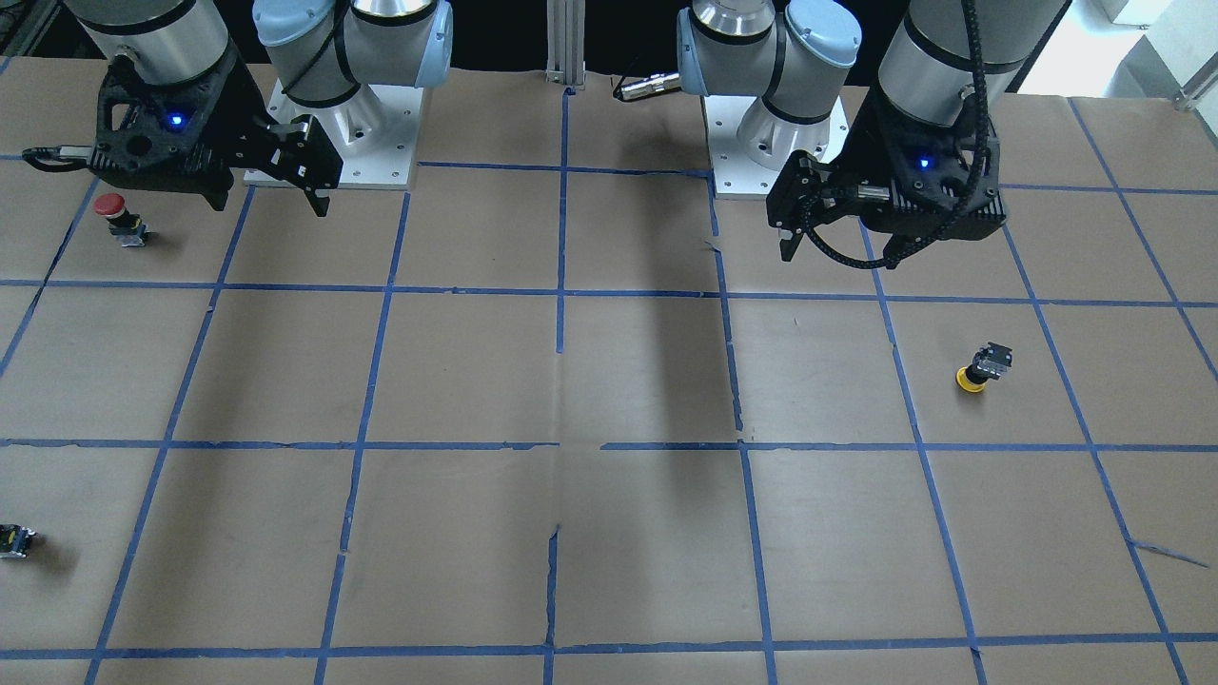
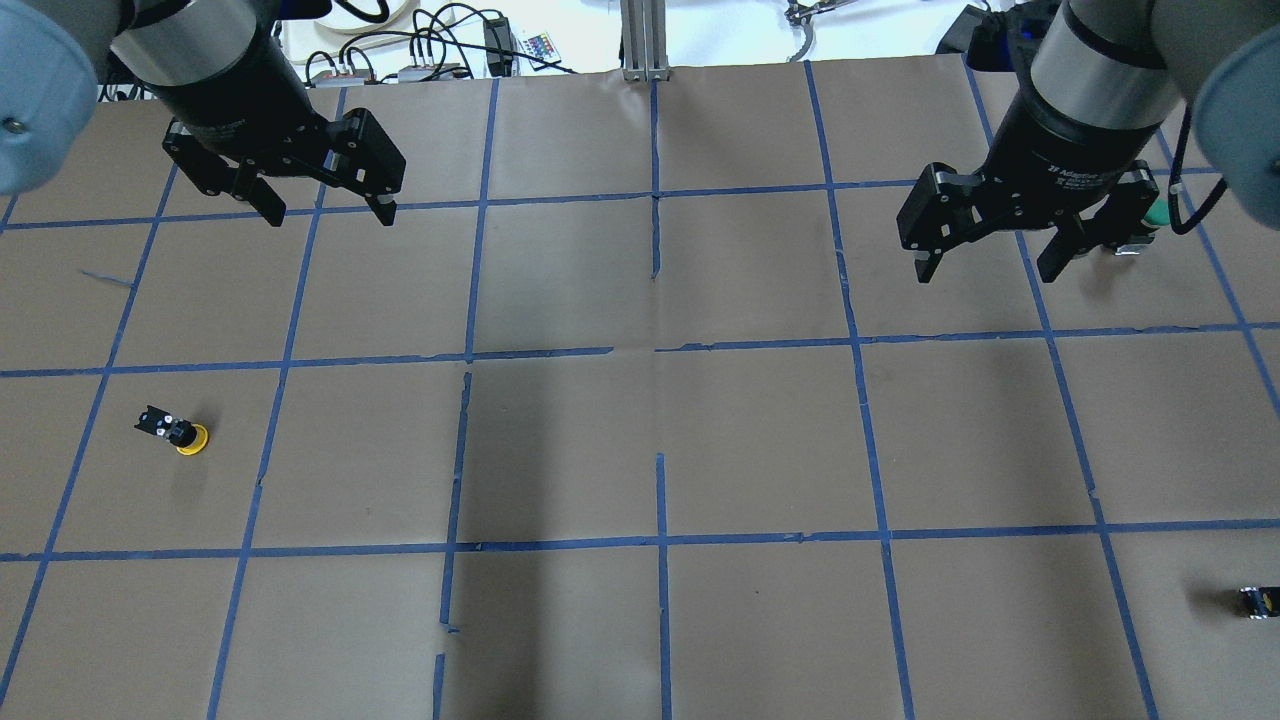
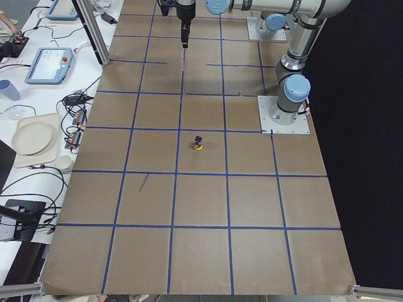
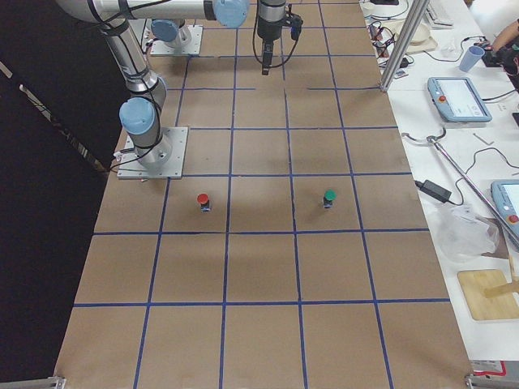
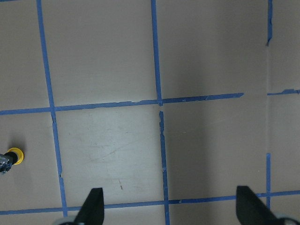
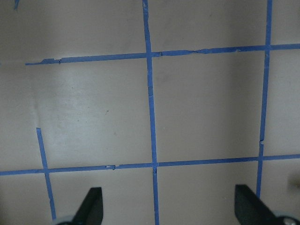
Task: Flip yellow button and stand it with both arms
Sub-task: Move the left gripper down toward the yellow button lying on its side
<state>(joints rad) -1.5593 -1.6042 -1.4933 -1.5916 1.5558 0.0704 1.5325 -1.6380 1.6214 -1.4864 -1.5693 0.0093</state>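
Yellow button: the small push-button switch with a round yellow cap and black-grey block stands upside down on its cap on the robot's left side of the brown-paper counter with blue tape grid. Its cap rim is on the paper, with the block above it.
Why it stands so: we judge it is set out unflipped, alone in its square, so there is room to approach it from both sides.
Left pincer: the black two-finger left pincer hangs spread and holds nothing, well apart from the button.
Right pincer: the black two-finger right pincer is likewise spread and bare, across the counter.
Why held so: we read both as poised high, with no grasp begun.
Bystanders: a red-capped button and a green-capped button sit well apart on the robot's right side.
Containers: we see none on the counter, and the button rests directly on the paper.
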